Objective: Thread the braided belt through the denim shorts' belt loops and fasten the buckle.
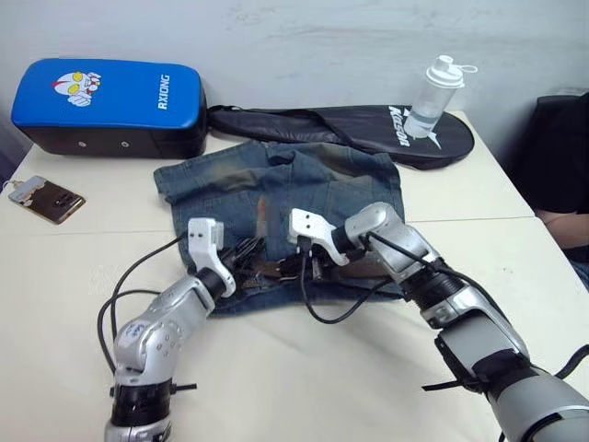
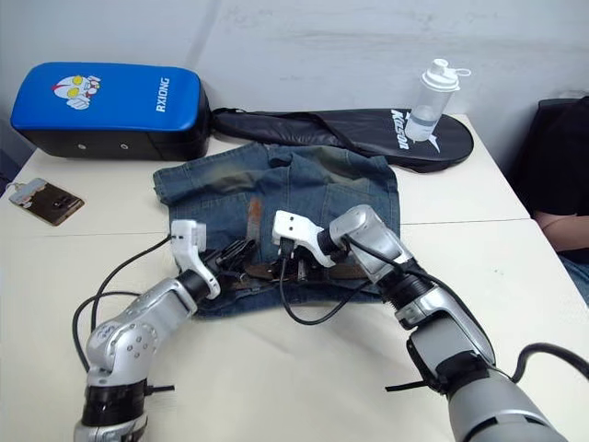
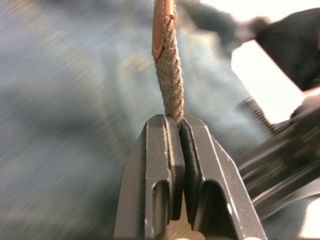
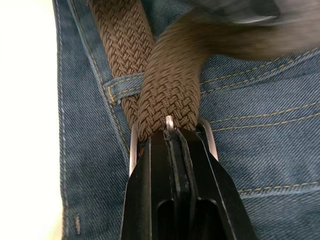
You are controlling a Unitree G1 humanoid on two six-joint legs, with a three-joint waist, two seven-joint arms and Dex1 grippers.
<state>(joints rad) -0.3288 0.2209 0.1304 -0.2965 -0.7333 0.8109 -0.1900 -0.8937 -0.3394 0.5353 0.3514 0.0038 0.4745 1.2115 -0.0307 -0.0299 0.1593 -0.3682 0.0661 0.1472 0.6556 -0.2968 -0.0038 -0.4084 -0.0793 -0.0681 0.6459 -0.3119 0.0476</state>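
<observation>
Left gripper point(image 3: 176, 131) jaws clamped on braided belt point(image 3: 169, 75), right gripper point(image 4: 172, 135) jaws apparently pinching buckle point(image 4: 210, 142), over denim shorts point(image 1: 230, 189) on worktop point(image 1: 83, 258).

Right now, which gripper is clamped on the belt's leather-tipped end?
The left gripper: its jaws pinch the braided belt below the leather tip. The right gripper works at the buckle.

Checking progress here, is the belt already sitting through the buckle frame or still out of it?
In it. The braided belt passes through the buckle frame, its prong held in the right pincer.

brown braided belt point(image 4: 170, 100) along denim shorts point(image 1: 322, 180) waistband, seemingly unfastened
</observation>
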